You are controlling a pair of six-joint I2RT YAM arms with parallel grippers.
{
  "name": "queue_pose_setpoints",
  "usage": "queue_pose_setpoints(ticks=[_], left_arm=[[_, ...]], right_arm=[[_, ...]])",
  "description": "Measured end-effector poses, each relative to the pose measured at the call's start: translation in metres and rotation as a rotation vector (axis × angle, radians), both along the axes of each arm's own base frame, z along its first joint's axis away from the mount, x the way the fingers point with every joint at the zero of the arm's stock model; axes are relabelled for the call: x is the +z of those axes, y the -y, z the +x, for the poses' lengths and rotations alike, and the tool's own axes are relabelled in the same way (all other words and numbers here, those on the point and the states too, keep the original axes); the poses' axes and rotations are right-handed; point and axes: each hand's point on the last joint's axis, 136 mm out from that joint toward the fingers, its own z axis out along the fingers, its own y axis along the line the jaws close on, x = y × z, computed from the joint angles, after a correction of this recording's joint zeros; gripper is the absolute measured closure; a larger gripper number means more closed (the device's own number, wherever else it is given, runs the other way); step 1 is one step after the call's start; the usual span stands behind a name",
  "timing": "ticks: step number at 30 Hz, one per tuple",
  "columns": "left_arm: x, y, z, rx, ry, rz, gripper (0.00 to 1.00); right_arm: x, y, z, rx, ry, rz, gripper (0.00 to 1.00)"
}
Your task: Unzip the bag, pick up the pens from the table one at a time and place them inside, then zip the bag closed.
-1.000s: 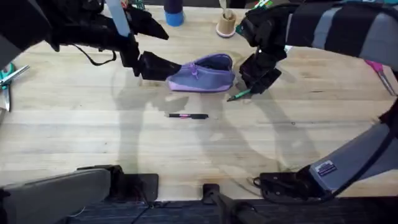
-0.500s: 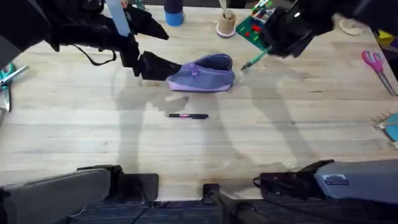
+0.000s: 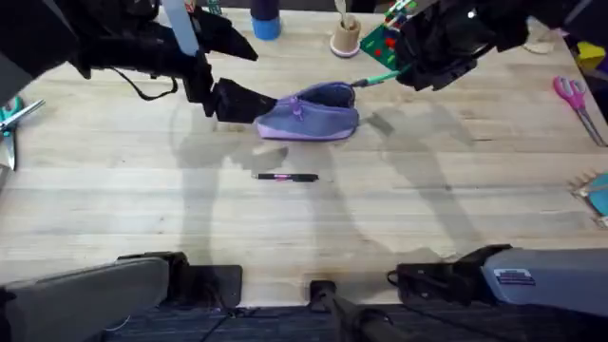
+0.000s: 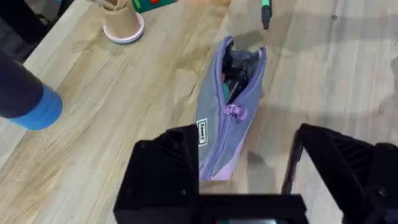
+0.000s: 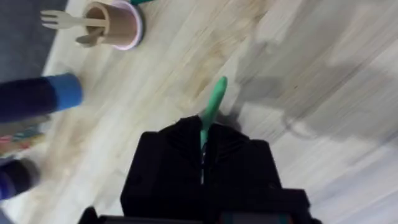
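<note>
Overhead: my right gripper (image 3: pixel 394 71) is clenched on the green pen (image 3: pixel 372 80), whose tip points at nine o'clock toward the bag (image 3: pixel 309 113). The black pen (image 3: pixel 286 177) lies on the table (image 3: pixel 427 218) at six o'clock from the bag.

Left wrist: my left gripper (image 4: pixel 239 165) hovers open over the bag's closed end, mouth gaping. I'd keep it steady.

Right wrist: the pen juts from shut fingers (image 5: pixel 186 146). I'd tilt the tip down before releasing.
</note>
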Motion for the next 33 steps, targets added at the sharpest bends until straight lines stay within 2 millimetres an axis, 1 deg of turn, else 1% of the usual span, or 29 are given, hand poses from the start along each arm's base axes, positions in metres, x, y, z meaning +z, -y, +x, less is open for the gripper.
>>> queue_pose_setpoints(ticks=[3, 5, 9, 13, 19, 29, 33], left_arm=[[0.000, 0.000, 0.000, 0.000, 0.000, 0.000, 0.008], [0.000, 0.000, 0.000, 0.000, 0.000, 0.000, 0.008], [0.000, 0.000, 0.000, 0.000, -0.001, 0.000, 0.007], [0.000, 0.000, 0.000, 0.000, -0.002, 0.000, 0.008], [0.000, 0.000, 0.000, 0.000, -0.002, 0.000, 0.008], [0.000, 0.000, 0.000, 0.000, -0.003, 0.000, 0.008], [0.000, 0.000, 0.000, 0.000, -0.002, 0.000, 0.008]], right_arm=[[-0.001, -0.008, -0.002, -0.031, -0.001, 0.035, 0.969], [-0.005, -0.014, -0.003, -0.035, -0.012, 0.040, 0.968], [-0.019, -0.023, -0.007, -0.170, -0.063, 0.120, 0.968], [-0.028, -0.029, -0.007, -0.244, -0.087, 0.155, 0.968], [-0.030, -0.031, -0.007, -0.275, -0.089, 0.170, 0.969], [-0.030, -0.035, -0.009, -0.253, -0.086, 0.156, 0.968], [-0.035, -0.032, -0.012, -0.259, -0.107, 0.127, 0.968]])
